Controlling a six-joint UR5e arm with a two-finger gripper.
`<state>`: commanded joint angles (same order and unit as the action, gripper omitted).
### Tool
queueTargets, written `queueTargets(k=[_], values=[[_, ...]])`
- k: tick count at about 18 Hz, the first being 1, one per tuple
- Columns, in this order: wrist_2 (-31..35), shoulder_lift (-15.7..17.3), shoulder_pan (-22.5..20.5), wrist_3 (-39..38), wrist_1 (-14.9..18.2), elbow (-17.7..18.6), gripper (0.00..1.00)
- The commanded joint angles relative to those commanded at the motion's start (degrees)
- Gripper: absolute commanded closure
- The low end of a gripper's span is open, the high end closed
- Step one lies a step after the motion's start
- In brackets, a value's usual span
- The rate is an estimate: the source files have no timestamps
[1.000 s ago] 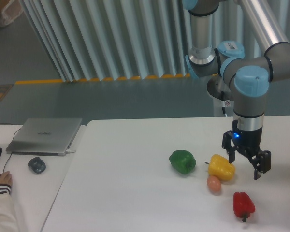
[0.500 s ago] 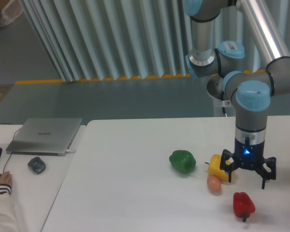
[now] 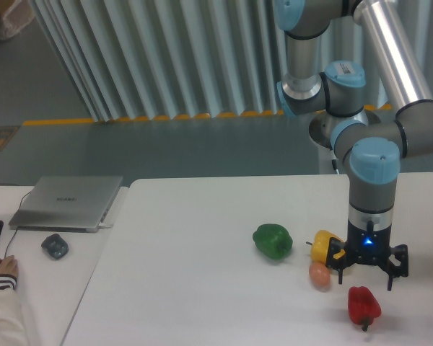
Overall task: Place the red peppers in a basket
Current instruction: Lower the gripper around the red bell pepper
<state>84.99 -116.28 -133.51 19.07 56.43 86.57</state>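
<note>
Red pepper (image 3: 364, 305) on its side, stem toward us; our gripper (image 3: 365, 277) hovers above, fingers spread wide, holding nothing.

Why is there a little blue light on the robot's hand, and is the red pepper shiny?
Camera view: the blue dot is a lamp glowing on the gripper; the red pepper shows only a soft sheen, and the white table has no harsh glare.

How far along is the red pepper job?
Nothing looks done: the red pepper lies on the table, ungrasped. In hand: the hand hangs open just above it, beside the yellow pepper, fingers spread. Left: close on it, lift, carry to a basket; no basket is in view.
</note>
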Motion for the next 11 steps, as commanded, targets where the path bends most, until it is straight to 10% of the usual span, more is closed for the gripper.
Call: queueTargets(k=[11], values=[[0.17, -1.32, 0.18, 1.67, -0.09, -1.32, 0.00]])
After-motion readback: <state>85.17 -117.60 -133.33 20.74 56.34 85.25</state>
